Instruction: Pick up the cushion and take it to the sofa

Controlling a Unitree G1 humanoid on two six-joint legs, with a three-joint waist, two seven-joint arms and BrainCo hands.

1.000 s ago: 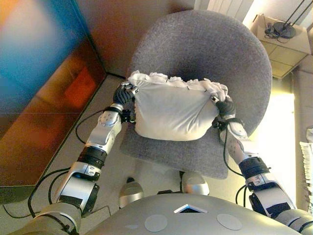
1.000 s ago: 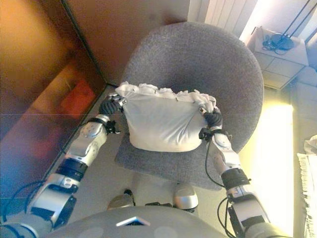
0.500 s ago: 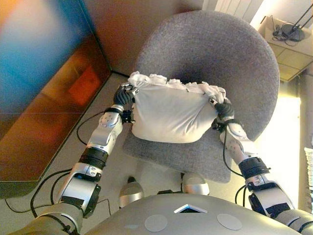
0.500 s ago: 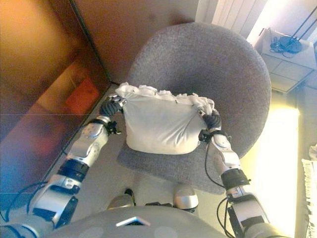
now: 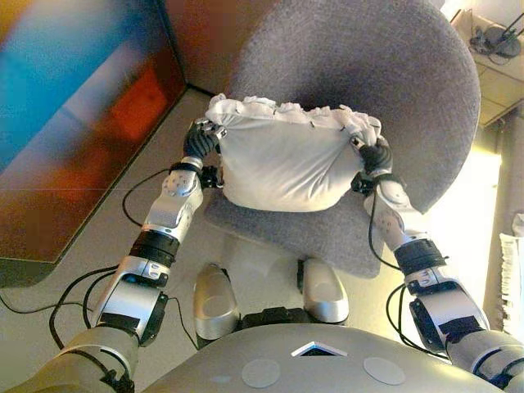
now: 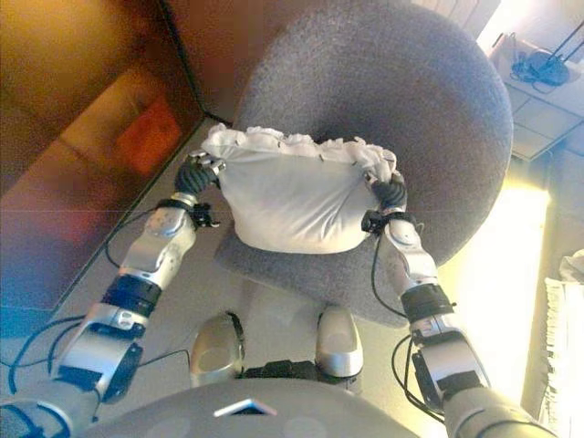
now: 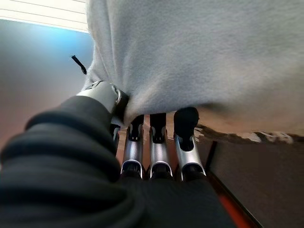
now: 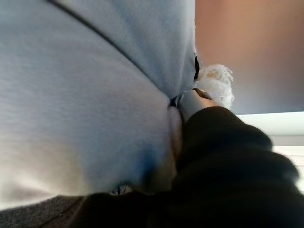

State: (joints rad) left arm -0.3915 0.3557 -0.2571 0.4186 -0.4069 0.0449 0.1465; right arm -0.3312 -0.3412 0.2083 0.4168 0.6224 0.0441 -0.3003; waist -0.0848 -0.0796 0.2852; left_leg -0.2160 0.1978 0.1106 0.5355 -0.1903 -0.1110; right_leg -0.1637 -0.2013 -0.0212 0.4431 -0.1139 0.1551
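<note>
A white cushion [image 5: 282,168] with a frilled top edge hangs between my two hands, just above the seat of a grey round armchair [image 5: 360,74]. My left hand [image 5: 199,141] is shut on the cushion's upper left corner; in the left wrist view its fingers [image 7: 156,142] curl into the cloth [image 7: 213,57]. My right hand [image 5: 374,157] is shut on the upper right corner; in the right wrist view the cushion [image 8: 85,95] presses against the hand's dark cover [image 8: 223,156]. No sofa shows.
A dark glossy panel [image 5: 74,123] lies to the left on the floor side. A pale low cabinet [image 5: 499,57] with a black object on it stands at the far right. Something white [image 5: 514,270] lies at the right edge. Beige floor [image 5: 98,254] runs under the chair.
Both hands still hold the cushion by its top corners. The cushion's lower edge sits a little closer to the seat. The whole picture has shifted, so the camera moved.
</note>
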